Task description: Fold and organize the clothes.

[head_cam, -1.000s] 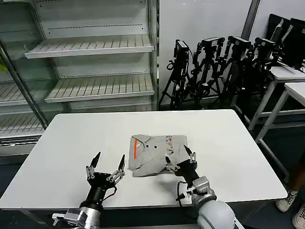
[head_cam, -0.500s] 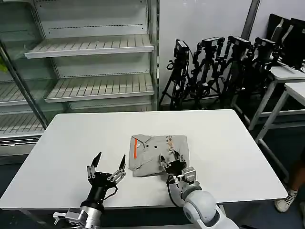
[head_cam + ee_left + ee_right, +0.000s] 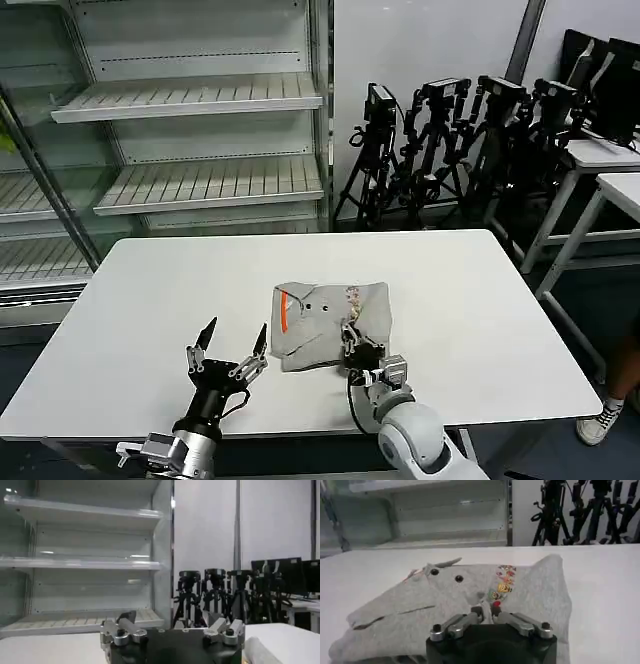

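Observation:
The clothes are one light grey T-shirt [image 3: 318, 318], folded into a rough square on the white table [image 3: 140, 290], with a red-orange neck mark [image 3: 285, 311]. In the right wrist view the T-shirt [image 3: 535, 587] shows its multicoloured chest print [image 3: 503, 580]. My right gripper [image 3: 350, 336] sits at the shirt's near right part, shut on a pinched ridge of grey cloth [image 3: 485, 611]. My left gripper [image 3: 236, 338] stands open over bare table to the left of the shirt, fingers pointing up, holding nothing. The left gripper [image 3: 172, 623] looks toward the shelves.
A glass-fronted shelf unit [image 3: 190, 100] stands behind the table at the left. Camera tripods [image 3: 440, 140] crowd the back right, next to other tables [image 3: 610, 185]. Bare table lies to either side of the shirt. A person's shoe [image 3: 603, 420] is on the floor at the right.
My right gripper moved left from the shirt's near right corner onto the shirt and went from open to shut on the cloth, which has bunched up. The left arm barely moved.

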Robot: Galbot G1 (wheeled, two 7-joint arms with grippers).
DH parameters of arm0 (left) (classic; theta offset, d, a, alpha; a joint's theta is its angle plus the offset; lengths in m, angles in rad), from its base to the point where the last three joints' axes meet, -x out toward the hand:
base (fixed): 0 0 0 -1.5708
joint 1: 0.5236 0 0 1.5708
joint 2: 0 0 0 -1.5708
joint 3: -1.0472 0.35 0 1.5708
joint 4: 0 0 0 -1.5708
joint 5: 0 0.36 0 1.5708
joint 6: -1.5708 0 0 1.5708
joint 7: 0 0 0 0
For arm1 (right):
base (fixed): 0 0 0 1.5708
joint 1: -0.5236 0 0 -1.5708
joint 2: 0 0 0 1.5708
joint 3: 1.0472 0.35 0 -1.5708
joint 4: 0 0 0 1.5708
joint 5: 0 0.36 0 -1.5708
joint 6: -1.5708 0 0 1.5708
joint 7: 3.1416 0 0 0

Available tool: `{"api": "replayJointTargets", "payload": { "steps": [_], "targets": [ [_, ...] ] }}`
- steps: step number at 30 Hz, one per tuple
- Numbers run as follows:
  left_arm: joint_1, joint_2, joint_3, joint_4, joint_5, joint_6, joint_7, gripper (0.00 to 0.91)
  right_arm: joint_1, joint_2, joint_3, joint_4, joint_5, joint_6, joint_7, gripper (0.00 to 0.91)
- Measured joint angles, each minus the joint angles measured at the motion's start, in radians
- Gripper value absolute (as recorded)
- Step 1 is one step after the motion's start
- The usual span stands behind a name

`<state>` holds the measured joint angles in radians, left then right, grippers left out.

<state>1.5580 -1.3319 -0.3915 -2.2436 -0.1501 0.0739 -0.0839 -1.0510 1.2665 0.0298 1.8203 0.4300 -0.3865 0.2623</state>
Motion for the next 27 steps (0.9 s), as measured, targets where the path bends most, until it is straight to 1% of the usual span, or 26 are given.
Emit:
{"api": "replayJointTargets", "payload": {
  "steps": [1, 9, 15, 20, 23, 27],
  "targets": [
    [0.000, 0.000, 0.000, 0.000, -0.001, 0.000, 0.000, 0.907, -0.001, 0.000, 0.000, -0.001, 0.004, 0.009, 0.000, 0.907],
    [-0.001, -0.001, 0.002, -0.004, -0.005, 0.004, 0.001, 0.907, -0.010, -0.009, 0.007, 0.023, 0.003, 0.065, -0.002, 0.907],
    [-0.002, -0.001, 0.004, -0.012, -0.005, 0.007, 0.002, 0.907, -0.029, -0.034, 0.025, 0.079, -0.019, 0.105, -0.001, 0.907],
    [0.000, -0.002, 0.002, -0.023, -0.004, 0.013, 0.001, 0.907, -0.048, -0.053, 0.042, 0.143, -0.033, 0.128, 0.012, 0.907],
    [0.005, -0.002, -0.003, -0.030, -0.003, 0.014, 0.001, 0.907, -0.069, -0.058, 0.059, 0.183, -0.050, 0.136, 0.027, 0.907],
    [0.013, -0.003, -0.008, -0.042, 0.002, 0.014, 0.000, 0.907, -0.114, -0.057, 0.088, 0.239, -0.096, 0.151, 0.035, 0.907]
  ]
}}
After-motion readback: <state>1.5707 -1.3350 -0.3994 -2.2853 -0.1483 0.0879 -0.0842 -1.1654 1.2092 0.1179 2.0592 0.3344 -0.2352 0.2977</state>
